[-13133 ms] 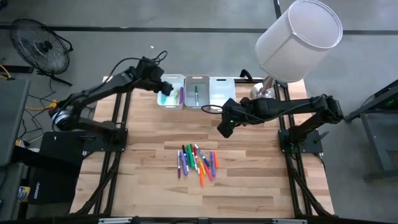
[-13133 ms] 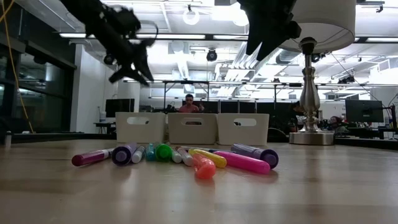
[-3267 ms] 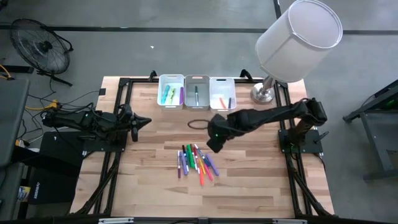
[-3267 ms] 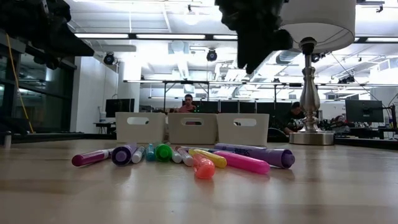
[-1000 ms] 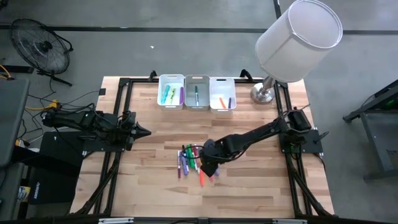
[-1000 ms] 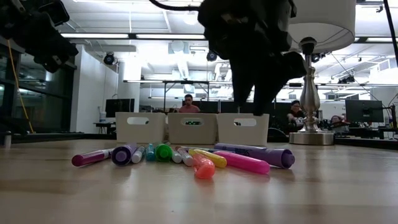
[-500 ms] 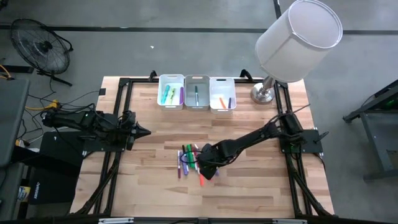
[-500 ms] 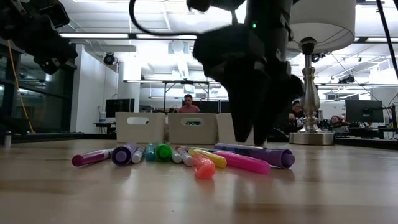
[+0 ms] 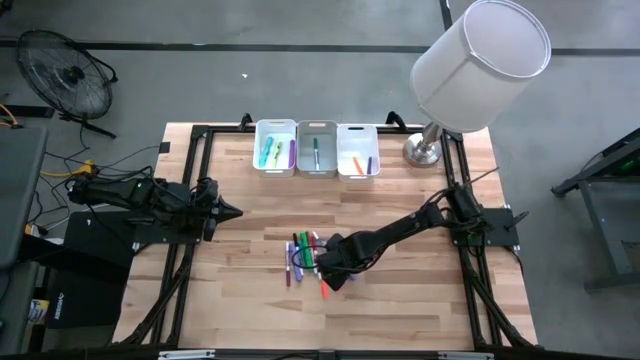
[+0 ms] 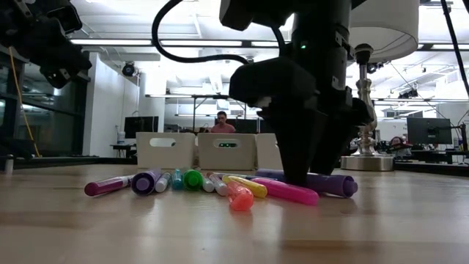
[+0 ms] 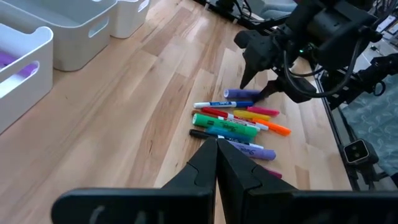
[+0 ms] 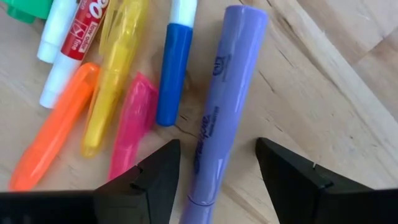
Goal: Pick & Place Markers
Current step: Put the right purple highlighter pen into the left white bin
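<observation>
markers (image 9: 315,262) lie in a cluster on the worktop (image 9: 400,300), front of centre. right gripper (image 12: 214,171) is down at the cluster's right edge, fingers (image 12: 155,177) spread on both sides of a purple marker (image 12: 224,106), not pinching. left gripper (image 9: 230,211) waits at the left edge, fingers pressed together. three bins (image 9: 317,150) at the far edge.

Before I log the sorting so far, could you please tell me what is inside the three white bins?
Left bin: green, teal and purple markers. Middle bin: one green marker. Right bin: orange and purple markers. Anything beneath them is hidden.
</observation>
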Tool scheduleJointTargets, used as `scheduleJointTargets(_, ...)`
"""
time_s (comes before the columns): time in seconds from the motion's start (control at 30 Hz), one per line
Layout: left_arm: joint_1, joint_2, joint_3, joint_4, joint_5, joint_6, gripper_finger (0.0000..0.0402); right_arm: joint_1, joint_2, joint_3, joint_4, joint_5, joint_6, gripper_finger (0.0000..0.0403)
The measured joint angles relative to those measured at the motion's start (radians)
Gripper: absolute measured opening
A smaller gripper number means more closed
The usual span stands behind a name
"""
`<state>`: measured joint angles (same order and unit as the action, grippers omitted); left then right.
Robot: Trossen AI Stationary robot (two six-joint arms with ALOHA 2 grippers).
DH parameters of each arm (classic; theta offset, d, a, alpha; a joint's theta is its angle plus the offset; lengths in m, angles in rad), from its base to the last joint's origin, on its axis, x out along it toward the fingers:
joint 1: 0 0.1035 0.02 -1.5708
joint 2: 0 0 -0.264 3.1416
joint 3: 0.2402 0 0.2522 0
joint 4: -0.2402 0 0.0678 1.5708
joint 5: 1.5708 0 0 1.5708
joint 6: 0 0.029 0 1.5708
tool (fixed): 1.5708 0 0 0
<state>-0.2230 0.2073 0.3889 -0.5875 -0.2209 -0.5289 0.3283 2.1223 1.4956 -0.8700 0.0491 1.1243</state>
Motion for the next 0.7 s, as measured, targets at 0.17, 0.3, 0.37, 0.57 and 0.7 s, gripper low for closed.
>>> scheduleJointTargets(0.17,0.000,0.000,0.000,-0.021,-0.009,-0.006,0.0002,0.001,0.002,-0.001,-0.005,0.012,-0.003,0.0192)
scheduleJointTargets(0.3,0.000,0.000,0.000,-0.022,-0.010,-0.010,0.0002,0.001,0.002,-0.002,-0.010,0.015,-0.003,0.0165)
scheduleJointTargets(0.37,0.000,0.000,0.000,-0.022,-0.009,-0.010,0.0002,0.001,0.002,-0.002,-0.012,0.016,-0.002,0.0148)
scheduleJointTargets(0.57,0.000,0.000,0.000,-0.022,-0.010,-0.010,0.0002,0.001,0.003,-0.002,-0.031,0.020,0.015,0.0103)
scheduleJointTargets(0.7,0.000,0.000,0.000,-0.022,-0.025,-0.018,0.0002,0.001,0.003,-0.003,-0.036,0.020,0.025,0.0070)
